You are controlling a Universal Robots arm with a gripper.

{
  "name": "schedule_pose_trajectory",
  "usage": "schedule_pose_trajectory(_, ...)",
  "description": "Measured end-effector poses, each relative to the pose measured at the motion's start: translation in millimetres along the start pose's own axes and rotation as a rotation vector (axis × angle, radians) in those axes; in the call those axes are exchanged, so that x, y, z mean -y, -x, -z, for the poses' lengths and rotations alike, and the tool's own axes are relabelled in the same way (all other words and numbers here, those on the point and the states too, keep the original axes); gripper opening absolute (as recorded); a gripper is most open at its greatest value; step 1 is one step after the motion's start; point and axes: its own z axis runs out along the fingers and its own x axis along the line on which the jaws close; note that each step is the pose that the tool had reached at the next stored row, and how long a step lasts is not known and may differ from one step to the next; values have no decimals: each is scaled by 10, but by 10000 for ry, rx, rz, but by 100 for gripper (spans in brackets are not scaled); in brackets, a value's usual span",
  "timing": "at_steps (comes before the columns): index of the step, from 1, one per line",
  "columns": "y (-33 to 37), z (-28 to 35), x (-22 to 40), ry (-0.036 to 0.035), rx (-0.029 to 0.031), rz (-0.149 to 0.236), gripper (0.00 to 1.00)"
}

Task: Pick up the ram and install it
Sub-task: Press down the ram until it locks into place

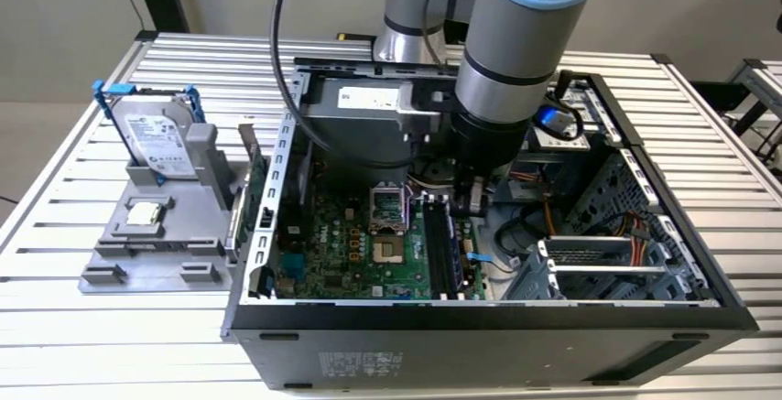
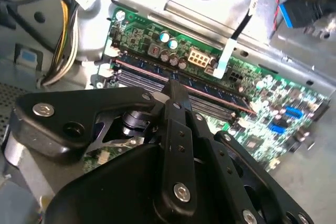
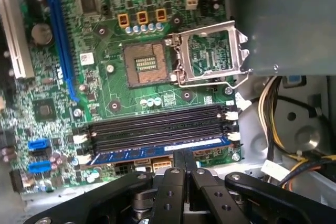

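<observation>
The ram (image 3: 157, 152), a long thin blue stick, stands on edge in the black slot closest to my gripper, with more black slots (image 3: 157, 129) beside it on the green motherboard (image 3: 110, 85). In the second wrist view the ram (image 2: 207, 88) runs slantwise under my fingertips. My gripper (image 3: 185, 162) is down inside the open computer case (image 1: 489, 313). Its two black fingers are shut against each other, tips at the ram's upper edge near mid-length. I cannot tell whether they touch it. The exterior view shows the gripper (image 1: 474, 206) above the slot area.
An open processor socket (image 3: 144, 64) with its raised metal frame (image 3: 207, 51) lies beyond the slots. Yellow and black cables (image 3: 273, 111) crowd one end of the slots. Outside the case, at the exterior view's left, a grey stand (image 1: 153, 235) holds a hard drive (image 1: 159, 139) and a small square chip (image 1: 146, 214).
</observation>
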Motion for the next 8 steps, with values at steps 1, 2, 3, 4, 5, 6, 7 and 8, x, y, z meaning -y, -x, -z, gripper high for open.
schedule_pose_trajectory(1, 0, -2, 0, 4, 3, 171, 0)
schedule_pose_trajectory(2, 0, -3, 1, 8, 5, 356, 0)
schedule_pose_trajectory(3, 0, -3, 0, 13, 7, 541, 0)
schedule_pose_trajectory(4, 0, -5, 0, 17, 12, 700, 0)
schedule_pose_trajectory(5, 0, -6, 0, 22, 16, 870, 0)
schedule_pose_trajectory(6, 0, -8, 0, 27, 18, 1061, 0)
schedule_pose_trajectory(7, 0, -10, 0, 32, 20, 1220, 0)
schedule_pose_trajectory(8, 0, -13, 0, 36, 24, 1369, 0)
